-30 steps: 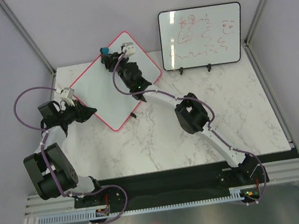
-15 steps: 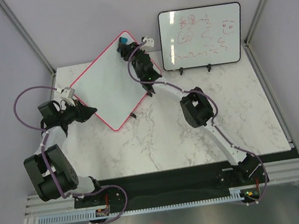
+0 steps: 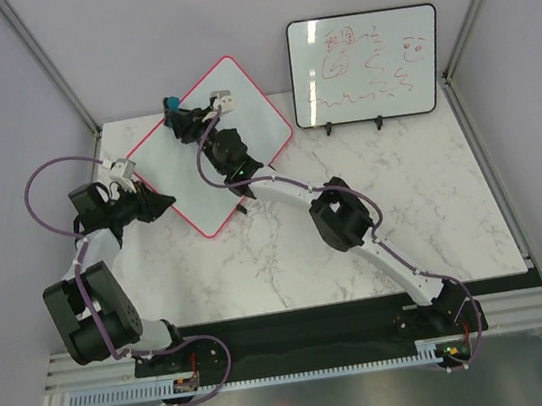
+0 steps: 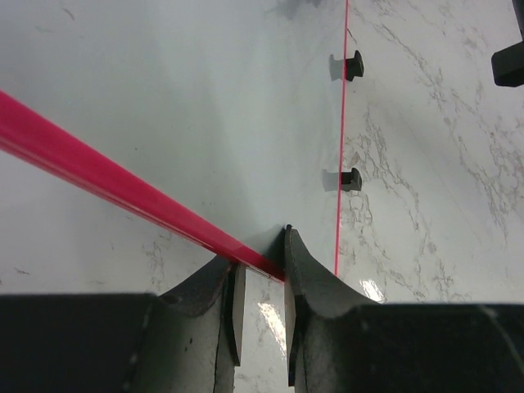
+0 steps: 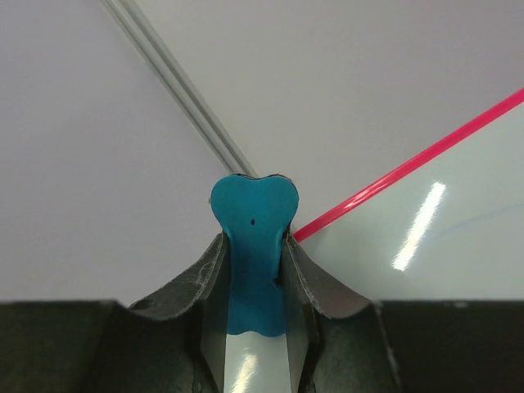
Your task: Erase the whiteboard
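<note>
The whiteboard (image 3: 196, 173) with the pink-red frame is tilted up off the table at the back left, and its surface looks wiped white. My left gripper (image 3: 164, 200) is shut on its lower left frame edge; in the left wrist view the jaws (image 4: 260, 259) pinch the red frame (image 4: 98, 170). My right gripper (image 3: 178, 112) is shut on a blue eraser (image 3: 171, 103) at the board's upper left edge. In the right wrist view the eraser (image 5: 254, 205) sits between the fingers, with the red frame (image 5: 409, 168) and the white surface to the right.
A black-framed whiteboard (image 3: 366, 65) with red writing stands on feet at the back right. The pink board's black feet (image 4: 352, 64) show from below. Grey walls and metal corner posts (image 3: 44, 58) close in the marble table (image 3: 403, 205).
My right gripper swept the eraser right to the board's top corner, then back left along the upper edge. The left gripper and the board stayed about where they were.
</note>
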`<control>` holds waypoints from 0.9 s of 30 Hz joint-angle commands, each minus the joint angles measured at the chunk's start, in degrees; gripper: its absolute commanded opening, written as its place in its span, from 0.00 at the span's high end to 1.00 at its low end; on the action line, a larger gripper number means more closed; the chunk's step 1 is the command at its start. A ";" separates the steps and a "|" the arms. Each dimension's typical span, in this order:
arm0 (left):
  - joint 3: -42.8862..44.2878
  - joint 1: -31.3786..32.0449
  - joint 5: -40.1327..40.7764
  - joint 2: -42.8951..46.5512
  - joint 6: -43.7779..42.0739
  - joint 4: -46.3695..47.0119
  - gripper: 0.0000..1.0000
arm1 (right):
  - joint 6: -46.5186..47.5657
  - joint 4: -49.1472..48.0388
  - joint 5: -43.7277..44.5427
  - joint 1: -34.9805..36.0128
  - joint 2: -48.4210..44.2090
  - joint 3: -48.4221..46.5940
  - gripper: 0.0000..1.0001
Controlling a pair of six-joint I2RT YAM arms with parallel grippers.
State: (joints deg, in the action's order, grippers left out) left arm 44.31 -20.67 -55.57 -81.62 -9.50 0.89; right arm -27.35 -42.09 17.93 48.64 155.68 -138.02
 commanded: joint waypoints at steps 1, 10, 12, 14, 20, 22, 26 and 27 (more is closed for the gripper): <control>0.77 -0.08 3.89 2.26 -10.01 5.35 0.98 | 1.09 1.03 2.54 -5.30 -1.07 1.43 1.00; 0.77 0.10 3.72 2.08 -10.10 5.27 0.98 | 0.99 7.10 5.18 -12.96 -1.16 2.48 1.00; 0.77 0.01 3.63 2.00 -10.02 5.27 0.98 | 1.25 6.50 4.13 -13.13 -1.95 3.89 1.00; 0.77 0.01 3.72 2.08 -10.10 5.27 0.98 | 1.25 6.05 1.50 -12.96 -2.48 4.42 1.00; 0.77 0.01 4.16 2.17 -10.28 5.27 0.98 | 4.06 5.61 -2.54 -9.98 -2.92 3.54 1.00; 0.77 0.01 4.24 2.17 -10.28 5.27 0.98 | 6.08 5.52 -3.86 -7.87 -3.36 3.89 1.00; 1.04 0.01 4.33 2.17 -10.54 4.48 0.98 | 9.51 3.50 -5.28 -5.40 -4.33 5.04 1.00; 1.04 0.01 4.42 2.43 -10.63 4.22 0.98 | 9.51 4.11 -2.75 -5.57 -4.07 4.52 1.00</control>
State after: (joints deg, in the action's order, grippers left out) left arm 44.29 -20.78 -55.61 -81.58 -9.47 0.03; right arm -20.88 -39.38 17.34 40.88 153.95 -133.71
